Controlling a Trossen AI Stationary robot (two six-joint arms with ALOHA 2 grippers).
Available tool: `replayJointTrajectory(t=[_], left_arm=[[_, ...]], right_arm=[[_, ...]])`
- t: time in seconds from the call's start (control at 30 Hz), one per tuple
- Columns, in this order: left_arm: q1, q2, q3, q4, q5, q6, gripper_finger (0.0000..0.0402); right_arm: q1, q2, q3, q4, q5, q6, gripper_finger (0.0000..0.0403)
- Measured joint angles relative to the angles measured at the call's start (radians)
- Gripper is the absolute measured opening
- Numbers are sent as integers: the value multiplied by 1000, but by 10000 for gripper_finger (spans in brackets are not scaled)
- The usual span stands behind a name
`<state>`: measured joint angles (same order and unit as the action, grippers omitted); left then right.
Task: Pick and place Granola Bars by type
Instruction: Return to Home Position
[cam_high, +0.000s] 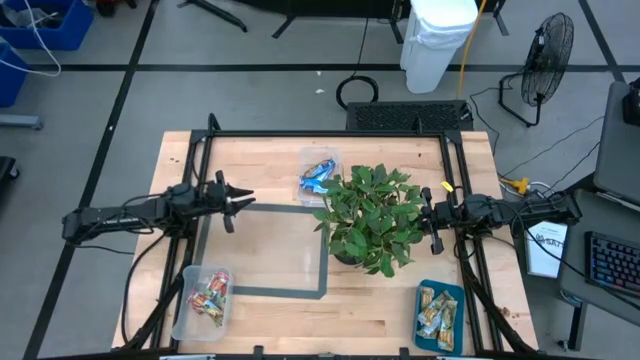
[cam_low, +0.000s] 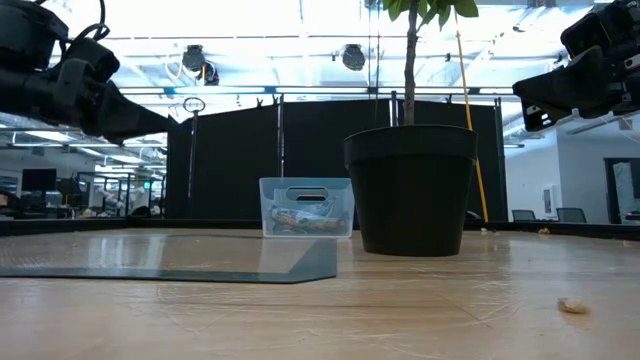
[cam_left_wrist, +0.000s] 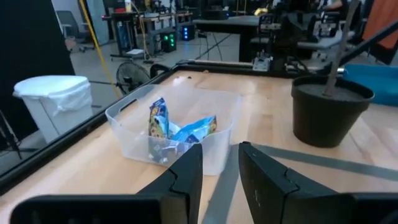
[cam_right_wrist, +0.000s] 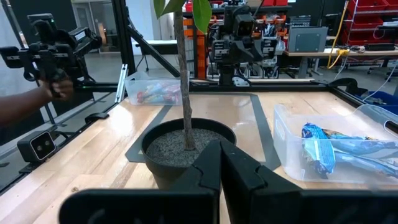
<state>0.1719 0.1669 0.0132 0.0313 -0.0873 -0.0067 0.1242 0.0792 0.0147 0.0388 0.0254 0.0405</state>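
You seem done sorting: shiny blue wrapped bars (cam_high: 318, 178) fill the clear plastic tub (cam_high: 303, 165) beside the plant, red-and-tan wrapped bars (cam_high: 208, 297) the corner clear tub (cam_high: 180, 325), and green-and-beige wrapped bars (cam_high: 438, 312) the teal rectangular tray (cam_high: 457, 292). The left tool (cam_high: 240, 204) hangs released, the right tool (cam_high: 430, 215) clenched on nothing, both above the wooden surface (cam_high: 270, 150).

Your left gripper (cam_left_wrist: 221, 148) hovers with fingers slightly parted, your right gripper (cam_right_wrist: 221, 144) pressed closed, both arms raised.
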Motion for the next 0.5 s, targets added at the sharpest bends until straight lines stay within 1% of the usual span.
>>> replayJointTrajectory(t=[0.1,0.5], left_arm=[[0,7,0,1,-14,-3,108],[0,10,0,3,-14,2,108]], right_arm=[[0,0,0,0,0,0,0],[0,0,0,0,0,0,0]])
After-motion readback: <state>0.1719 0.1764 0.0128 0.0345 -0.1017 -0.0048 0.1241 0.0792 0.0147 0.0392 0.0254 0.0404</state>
